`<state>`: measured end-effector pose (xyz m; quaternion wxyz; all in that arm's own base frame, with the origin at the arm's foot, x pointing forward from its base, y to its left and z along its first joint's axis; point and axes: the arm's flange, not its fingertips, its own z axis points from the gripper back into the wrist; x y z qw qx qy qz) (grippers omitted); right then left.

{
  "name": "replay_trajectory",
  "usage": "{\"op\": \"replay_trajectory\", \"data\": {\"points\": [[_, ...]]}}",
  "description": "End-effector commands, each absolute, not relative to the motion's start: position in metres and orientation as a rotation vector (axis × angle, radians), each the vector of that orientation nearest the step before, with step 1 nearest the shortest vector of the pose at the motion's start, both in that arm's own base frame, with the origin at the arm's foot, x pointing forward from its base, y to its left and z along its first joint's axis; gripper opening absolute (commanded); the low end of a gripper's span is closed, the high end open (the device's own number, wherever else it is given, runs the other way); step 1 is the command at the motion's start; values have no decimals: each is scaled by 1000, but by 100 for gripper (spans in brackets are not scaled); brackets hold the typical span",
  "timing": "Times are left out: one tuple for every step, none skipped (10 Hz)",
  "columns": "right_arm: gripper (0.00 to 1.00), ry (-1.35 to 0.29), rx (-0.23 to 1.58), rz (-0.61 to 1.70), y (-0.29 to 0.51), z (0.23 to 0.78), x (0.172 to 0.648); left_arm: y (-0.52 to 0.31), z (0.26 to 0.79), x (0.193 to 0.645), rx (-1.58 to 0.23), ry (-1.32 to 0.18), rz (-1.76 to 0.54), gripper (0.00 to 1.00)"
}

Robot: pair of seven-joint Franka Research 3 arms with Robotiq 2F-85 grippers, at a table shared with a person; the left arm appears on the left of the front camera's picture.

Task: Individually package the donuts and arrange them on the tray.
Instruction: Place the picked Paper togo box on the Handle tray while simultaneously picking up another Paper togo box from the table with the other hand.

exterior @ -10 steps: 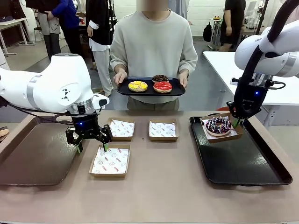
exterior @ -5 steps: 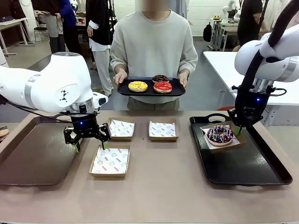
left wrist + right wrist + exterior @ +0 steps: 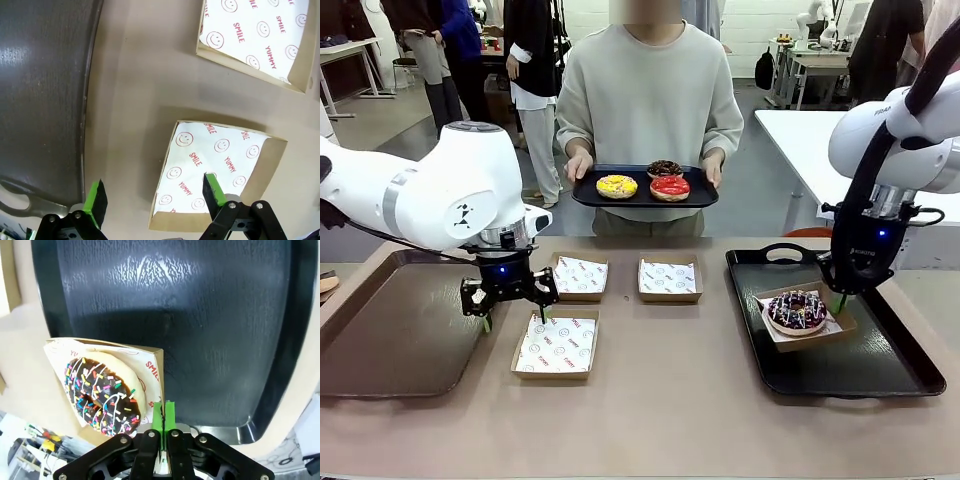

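A purple sprinkled donut (image 3: 797,310) lies in a brown cardboard box (image 3: 836,329) low over the black tray (image 3: 865,372) on the right. My right gripper (image 3: 840,299) is shut on that box's far right wall. The right wrist view shows the same donut (image 3: 102,395), with my right gripper (image 3: 163,412) pinching the box's wall (image 3: 159,360). Yellow (image 3: 616,186), red (image 3: 669,186) and chocolate (image 3: 663,168) donuts sit on a small black tray (image 3: 586,195) that the person holds. My left gripper (image 3: 514,317) hangs open over the left edge of an empty paper-lined box (image 3: 556,345). In the left wrist view, my left gripper (image 3: 154,192) straddles that box's edge (image 3: 215,170).
Two more empty lined boxes (image 3: 580,277) (image 3: 669,279) sit mid-table, one of them in the left wrist view (image 3: 255,40). A large brown tray (image 3: 390,340) lies at the left. The person stands at the far side with both hands on the small tray.
My right gripper has carried the boxed donut nearer and to the right, lower over the black tray. The left arm has barely shifted.
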<state>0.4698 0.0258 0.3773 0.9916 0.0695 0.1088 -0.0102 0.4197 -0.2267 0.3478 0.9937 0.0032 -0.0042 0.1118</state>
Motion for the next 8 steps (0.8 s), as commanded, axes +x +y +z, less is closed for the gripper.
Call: {"op": "replay_trajectory", "data": {"points": [[1, 199, 169, -45, 26, 367, 463, -236, 334, 429, 43, -44, 253, 100], [1, 194, 173, -48, 26, 364, 463, -238, 331, 428, 49, -48, 250, 100], [1, 189, 174, -50, 25, 362, 463, -239, 328, 427, 51, -56, 255, 100], [1, 187, 175, -49, 25, 359, 464, -239, 326, 426, 52, -57, 252, 100], [1, 184, 177, -53, 25, 359, 464, -237, 325, 426, 50, -56, 248, 100], [1, 183, 174, -54, 24, 359, 464, -236, 325, 424, 40, -52, 241, 100], [1, 179, 171, -58, 25, 358, 464, -235, 326, 423, 35, -54, 231, 100], [1, 168, 168, -69, 25, 357, 465, -235, 326, 423, 32, -54, 224, 100]]}}
